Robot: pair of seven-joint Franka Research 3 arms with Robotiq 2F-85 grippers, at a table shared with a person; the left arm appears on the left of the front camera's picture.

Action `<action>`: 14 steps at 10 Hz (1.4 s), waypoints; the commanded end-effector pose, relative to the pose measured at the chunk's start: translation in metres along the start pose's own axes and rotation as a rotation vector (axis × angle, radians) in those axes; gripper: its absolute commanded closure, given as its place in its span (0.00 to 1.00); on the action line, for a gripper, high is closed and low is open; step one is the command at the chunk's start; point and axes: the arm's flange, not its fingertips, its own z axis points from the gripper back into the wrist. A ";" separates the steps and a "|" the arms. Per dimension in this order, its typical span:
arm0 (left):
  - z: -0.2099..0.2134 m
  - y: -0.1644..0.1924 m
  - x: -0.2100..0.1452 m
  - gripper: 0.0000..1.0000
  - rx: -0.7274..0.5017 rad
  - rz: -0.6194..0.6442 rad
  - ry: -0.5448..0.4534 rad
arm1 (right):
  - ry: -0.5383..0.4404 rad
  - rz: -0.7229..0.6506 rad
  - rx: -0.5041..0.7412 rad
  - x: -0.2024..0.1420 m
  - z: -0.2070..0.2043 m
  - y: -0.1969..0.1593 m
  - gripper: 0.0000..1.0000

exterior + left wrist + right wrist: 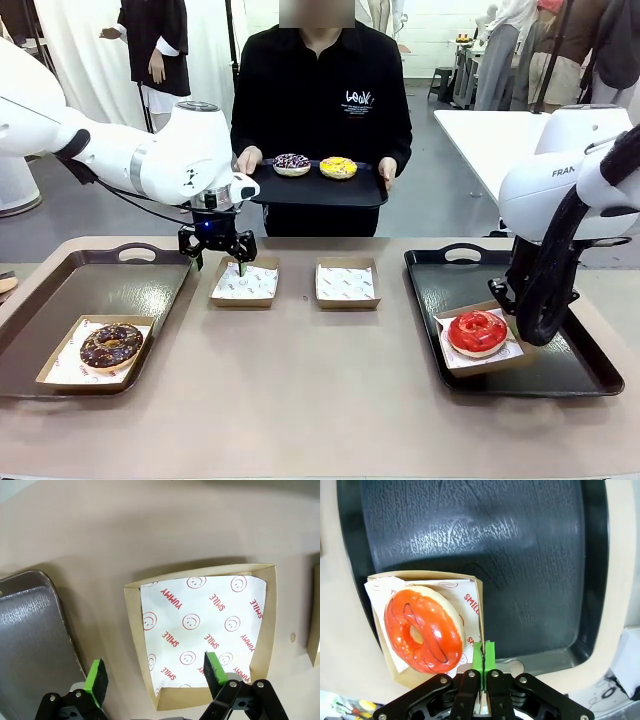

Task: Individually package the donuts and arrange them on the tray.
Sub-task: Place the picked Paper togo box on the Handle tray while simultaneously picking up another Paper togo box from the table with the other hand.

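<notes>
The left gripper (217, 248) hangs with its jaws spread wide, directly above an empty shallow cardboard box lined with white printed paper (245, 283). The left wrist view adds what the front view is too far off to settle. One green pad (98, 679) stands outside the box's left wall, over bare table, and the other stands inside, over the paper, so the jaws straddle that wall. A second empty lined box (347, 283) lies to the right of the first.

The right gripper (484, 649) is closed, its pads pressed together at the corner of the box holding the glossy red ring donut (423, 630). That donut lies just beside the fingers, on the black plastic tray (535, 555). Whether the thin cardboard wall is pinched between the pads cannot be told.

A chocolate ring donut with coloured sprinkles (110, 345) sits boxed on the grey tray (90, 285), out to the left gripper's outer side. Ahead of that gripper, a person's hand (248, 159) holds up a small black tray (320, 192) carrying a dark sprinkled donut (291, 164) and a yellow sprinkled donut (338, 167), both unboxed.

The donuts look light and soft, with glaze that would smear or dent under a hard squeeze. A gentle hold across the outer sides of the ring seems safest. Once a donut is boxed, the box wall is the better place to grip.
</notes>
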 end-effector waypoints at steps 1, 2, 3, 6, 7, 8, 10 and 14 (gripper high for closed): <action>0.003 0.004 -0.008 0.00 0.010 -0.021 -0.026 | -0.036 0.015 0.010 0.001 -0.001 0.006 0.99; 0.004 0.005 -0.009 0.00 0.004 -0.024 -0.027 | -0.040 0.030 0.017 0.001 -0.002 0.007 0.99; 0.005 0.006 -0.010 0.00 0.000 -0.024 -0.027 | -0.045 0.049 0.012 0.000 -0.002 0.010 0.99; 0.005 0.007 -0.011 0.00 -0.002 -0.026 -0.023 | -0.066 0.081 -0.028 0.000 -0.006 0.016 0.99; 0.006 0.007 -0.010 0.00 -0.001 -0.027 -0.025 | -0.084 0.087 -0.040 0.000 -0.006 0.016 0.99; 0.006 0.008 -0.010 0.00 -0.004 -0.027 -0.024 | -0.093 0.085 -0.052 0.001 -0.007 0.015 0.99; 0.006 0.008 -0.011 0.00 -0.015 -0.045 -0.020 | -0.090 0.080 -0.066 0.002 -0.010 0.011 0.99; 0.001 0.006 -0.007 0.00 -0.030 -0.055 -0.005 | -0.073 0.083 -0.060 0.001 -0.017 0.010 0.99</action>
